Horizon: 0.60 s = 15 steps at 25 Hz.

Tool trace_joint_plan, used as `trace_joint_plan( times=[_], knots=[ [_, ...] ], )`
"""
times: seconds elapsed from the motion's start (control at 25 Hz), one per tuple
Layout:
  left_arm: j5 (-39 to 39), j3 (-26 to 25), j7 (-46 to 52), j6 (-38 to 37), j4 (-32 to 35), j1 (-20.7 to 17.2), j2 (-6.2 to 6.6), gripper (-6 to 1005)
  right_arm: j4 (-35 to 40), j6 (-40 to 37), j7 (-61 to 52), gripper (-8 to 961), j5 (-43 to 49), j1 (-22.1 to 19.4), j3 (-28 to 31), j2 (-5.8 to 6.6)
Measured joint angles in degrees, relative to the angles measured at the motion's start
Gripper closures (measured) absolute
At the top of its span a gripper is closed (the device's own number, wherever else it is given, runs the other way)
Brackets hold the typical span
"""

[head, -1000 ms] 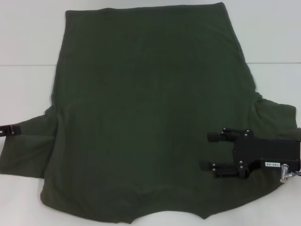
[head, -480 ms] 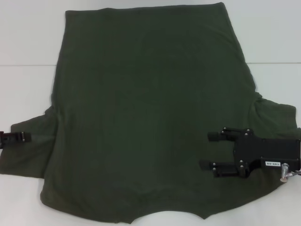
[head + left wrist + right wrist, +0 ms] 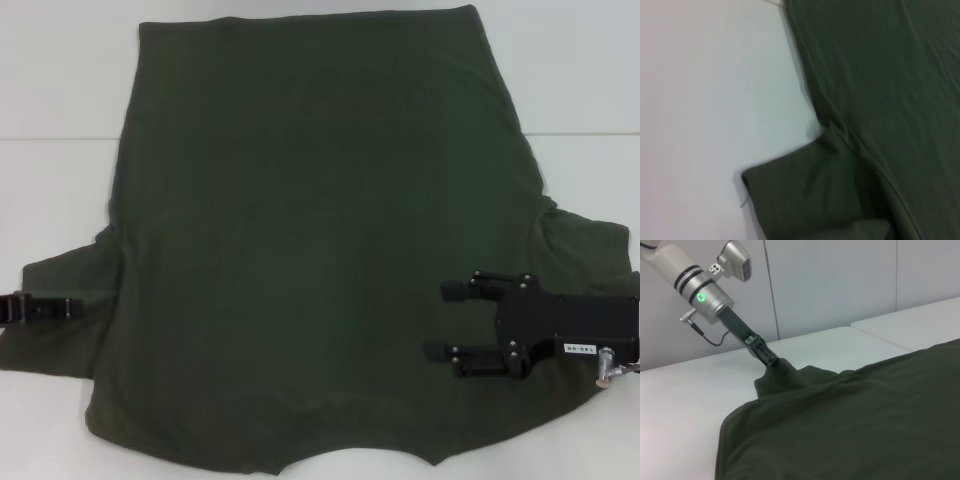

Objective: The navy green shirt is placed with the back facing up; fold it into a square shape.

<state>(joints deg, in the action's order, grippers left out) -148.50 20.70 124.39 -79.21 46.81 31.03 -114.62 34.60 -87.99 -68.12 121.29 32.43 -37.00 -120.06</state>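
The dark green shirt [image 3: 320, 220] lies spread flat on the white table, plain back up, with its hem at the far side and its collar at the near edge. My left gripper [image 3: 80, 308] is at the shirt's left sleeve [image 3: 60, 335]. In the right wrist view its tip [image 3: 772, 361] is open at the sleeve cloth, which rises to a small peak there. My right gripper [image 3: 437, 320] is open, its two fingers apart, over the shirt's body beside the right sleeve [image 3: 585, 260]. The left wrist view shows the sleeve [image 3: 805, 195] and bare table.
The white table [image 3: 60, 100] surrounds the shirt, with a seam line running across it behind the sleeves. In the right wrist view a grey wall [image 3: 840, 280] stands beyond the table's far edge. The shirt's near edge reaches the front of the table.
My left gripper has moved inward to the right over the left sleeve, and the sleeve's outer edge has stayed about where it was. The right gripper has not moved.
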Motion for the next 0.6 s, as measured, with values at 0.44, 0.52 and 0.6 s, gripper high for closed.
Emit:
trace_joint_plan(
  times=[0.44,0.52,0.6],
  knots=[
    [1.2,1.2,-0.7,1.3,0.0,-0.1,-0.47,384,-0.2,-0.1,0.0,86,0.0,0.0,0.0,0.09],
    [1.2,1.2,-0.8,1.4,0.0,-0.1,-0.46,465,-0.2,-0.1,0.0,86,0.0,0.0,0.0,0.09],
    [1.1,1.3,-0.8,1.4,0.0,0.0,-0.41,552,-0.2,-0.1,0.0,86,0.0,0.0,0.0,0.09]
  ],
)
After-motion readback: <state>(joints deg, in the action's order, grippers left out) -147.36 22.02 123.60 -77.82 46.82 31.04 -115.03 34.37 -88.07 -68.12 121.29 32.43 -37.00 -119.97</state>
